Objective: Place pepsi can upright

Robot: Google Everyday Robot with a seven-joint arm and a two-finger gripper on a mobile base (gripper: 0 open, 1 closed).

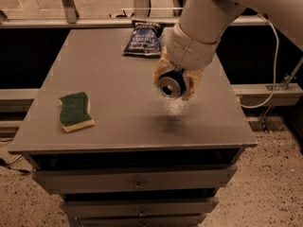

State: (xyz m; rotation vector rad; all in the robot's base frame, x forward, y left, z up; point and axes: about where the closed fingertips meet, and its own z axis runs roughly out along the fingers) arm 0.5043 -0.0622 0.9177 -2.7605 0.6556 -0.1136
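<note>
hand (173, 82) above table | grips pepsi can (172, 85) | silver end facing camera

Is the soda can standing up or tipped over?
Tipped sideways. The pepsi can shows its round silver end to the camera, held by the pincer above the table.

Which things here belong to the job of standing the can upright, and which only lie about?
Job: pepsi can, held on its side over the table; gripper, closed on it.
Lying about: snack bag, far edge; green sponge, left side.
</note>
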